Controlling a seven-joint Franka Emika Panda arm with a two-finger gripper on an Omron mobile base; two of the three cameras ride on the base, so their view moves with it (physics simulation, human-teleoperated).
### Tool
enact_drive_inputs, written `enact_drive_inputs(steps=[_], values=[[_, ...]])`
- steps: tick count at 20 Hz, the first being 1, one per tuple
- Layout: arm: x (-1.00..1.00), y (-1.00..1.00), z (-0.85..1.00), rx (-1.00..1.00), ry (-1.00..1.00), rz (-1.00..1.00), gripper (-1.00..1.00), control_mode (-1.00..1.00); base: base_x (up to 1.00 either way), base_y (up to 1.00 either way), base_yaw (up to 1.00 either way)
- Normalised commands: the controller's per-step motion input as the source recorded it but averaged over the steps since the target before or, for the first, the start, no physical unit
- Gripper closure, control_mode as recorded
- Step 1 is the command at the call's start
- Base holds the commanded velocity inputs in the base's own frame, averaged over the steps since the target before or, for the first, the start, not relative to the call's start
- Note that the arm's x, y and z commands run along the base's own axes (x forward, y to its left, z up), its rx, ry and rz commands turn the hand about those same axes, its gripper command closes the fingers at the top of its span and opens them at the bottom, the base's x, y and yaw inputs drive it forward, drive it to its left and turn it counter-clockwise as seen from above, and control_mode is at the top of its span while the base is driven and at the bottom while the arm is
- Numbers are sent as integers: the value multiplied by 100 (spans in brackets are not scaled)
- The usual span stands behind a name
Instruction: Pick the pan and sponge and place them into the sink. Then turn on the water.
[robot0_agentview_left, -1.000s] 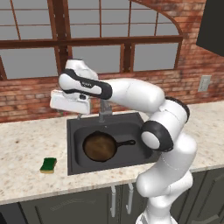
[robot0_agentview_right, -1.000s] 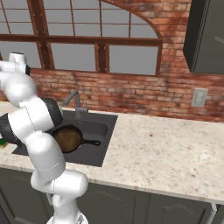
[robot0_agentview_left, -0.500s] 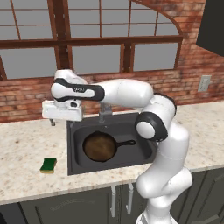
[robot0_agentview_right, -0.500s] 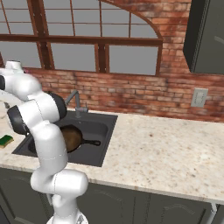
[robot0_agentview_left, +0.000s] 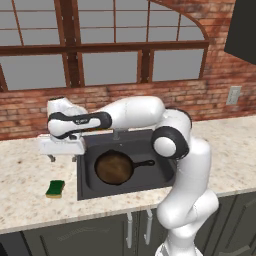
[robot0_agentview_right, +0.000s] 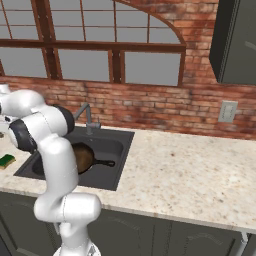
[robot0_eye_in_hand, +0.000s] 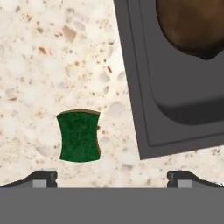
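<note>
The pan (robot0_agentview_left: 114, 167) lies in the dark sink (robot0_agentview_left: 84, 186), its short handle pointing right. Left of the sink, the green sponge (robot0_agentview_left: 55, 188) rests on the speckled counter. My gripper (robot0_agentview_left: 62, 158) hangs open above the counter, just left of the sink and a little behind the sponge, holding nothing. In the hand view the sponge (robot0_eye_in_hand: 79, 136) sits left of centre, between and ahead of my open gripper (robot0_eye_in_hand: 112, 178), with the sink rim (robot0_eye_in_hand: 140, 87) and the pan (robot0_eye_in_hand: 192, 26) at upper right. From the right I see the sponge (robot0_agentview_right: 7, 160), the pan (robot0_agentview_right: 85, 157) and the sink (robot0_agentview_right: 117, 150).
A grey faucet (robot0_agentview_right: 85, 115) stands behind the sink; in the left base view the faucet (robot0_agentview_left: 116, 135) is partly covered by my arm. A brick wall and window run behind the counter (robot0_agentview_left: 30, 170). A wall outlet (robot0_agentview_left: 232, 95) is at the right.
My arm has swung left from above the sink and come down over the counter near the sponge. The jaws stayed open; pan and sponge have not moved.
</note>
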Motion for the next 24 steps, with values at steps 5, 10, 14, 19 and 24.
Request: enact_drive_inputs(steps=[5, 10, 14, 19, 24], values=[[-25, 13, -49, -7, -4, 0, -100, -100, 0, 0, 0], [-9, 1, -46, -1, -1, 0, -100, -100, 0, 0, 0], [1, 0, -31, 0, 0, 0, -100, -100, 0, 0, 0], [3, 14, -32, 0, 0, 0, -100, -100, 0, 0, 0], [6, 36, -20, 0, 0, -3, -100, -100, 0, 0, 0]])
